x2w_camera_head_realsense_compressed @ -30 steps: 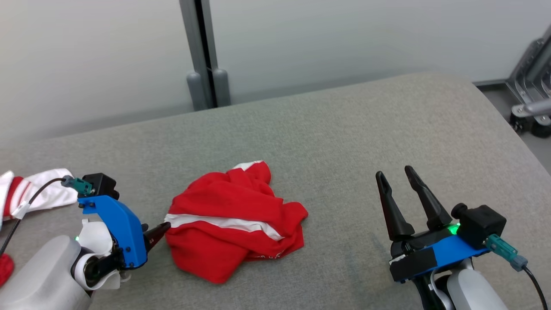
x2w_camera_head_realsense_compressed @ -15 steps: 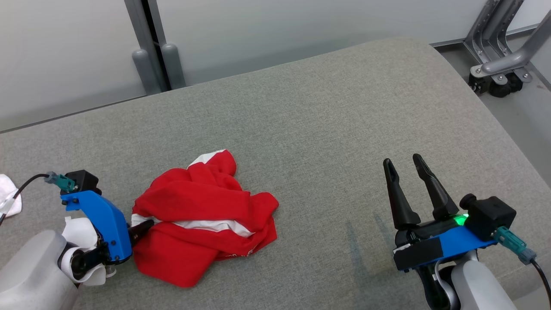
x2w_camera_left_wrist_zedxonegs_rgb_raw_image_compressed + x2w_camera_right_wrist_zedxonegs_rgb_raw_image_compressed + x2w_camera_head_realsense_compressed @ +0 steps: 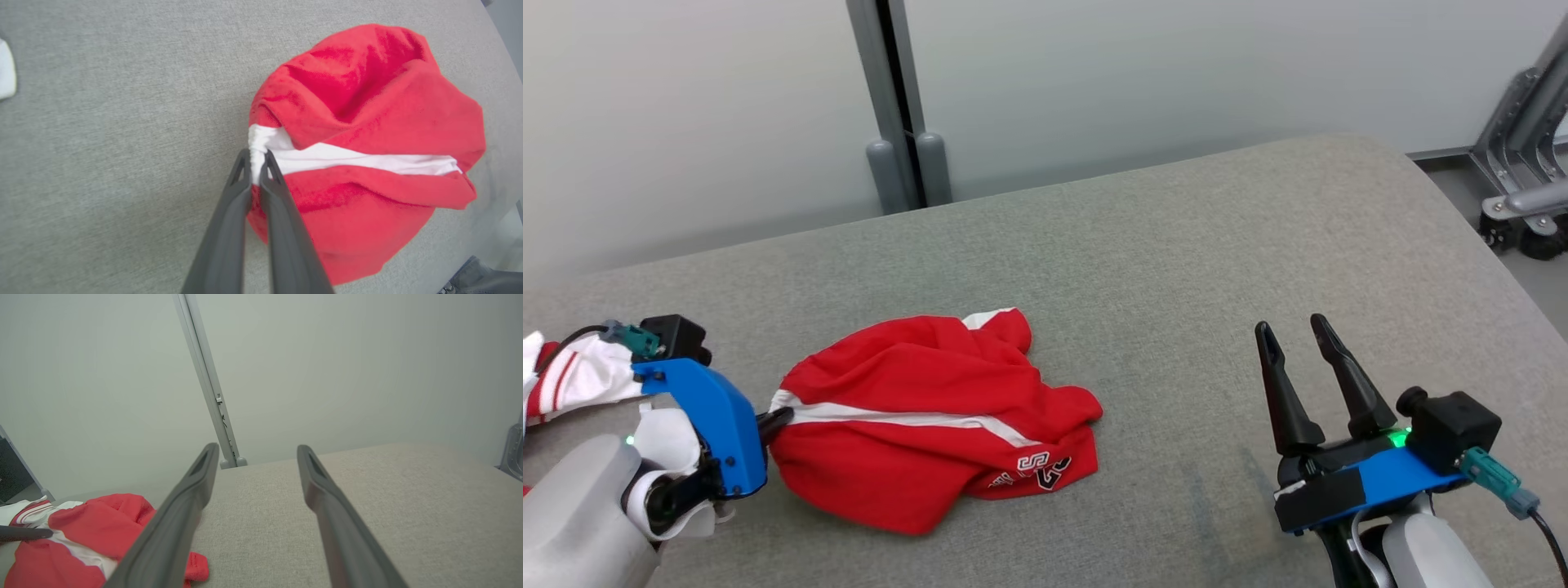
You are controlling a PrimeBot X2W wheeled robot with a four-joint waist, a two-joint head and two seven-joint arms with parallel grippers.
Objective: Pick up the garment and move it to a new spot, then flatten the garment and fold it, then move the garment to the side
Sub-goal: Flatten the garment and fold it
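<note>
A crumpled red garment (image 3: 931,420) with a white stripe and dark lettering lies on the grey cushion, left of centre. My left gripper (image 3: 774,420) is shut on the garment's left end, right at the white stripe. In the left wrist view the two dark fingertips (image 3: 244,160) pinch the bunched white band of the garment (image 3: 359,122). My right gripper (image 3: 1290,339) hovers over bare cushion at the lower right, open and holding nothing. The right wrist view has that gripper (image 3: 255,451) with its fingers spread wide, and the garment (image 3: 90,522) at its lower left.
The grey upholstered surface (image 3: 1176,245) runs to a rounded far edge and right edge. A white and red cloth (image 3: 572,376) lies at the far left behind my left wrist. A grey post (image 3: 894,106) stands behind; a metal wheeled frame (image 3: 1523,188) stands on the floor at right.
My left gripper has closed on the garment's white stripe end, and the cloth now stretches out flatter with its lettering showing. The head camera has shifted. The right gripper stays open.
</note>
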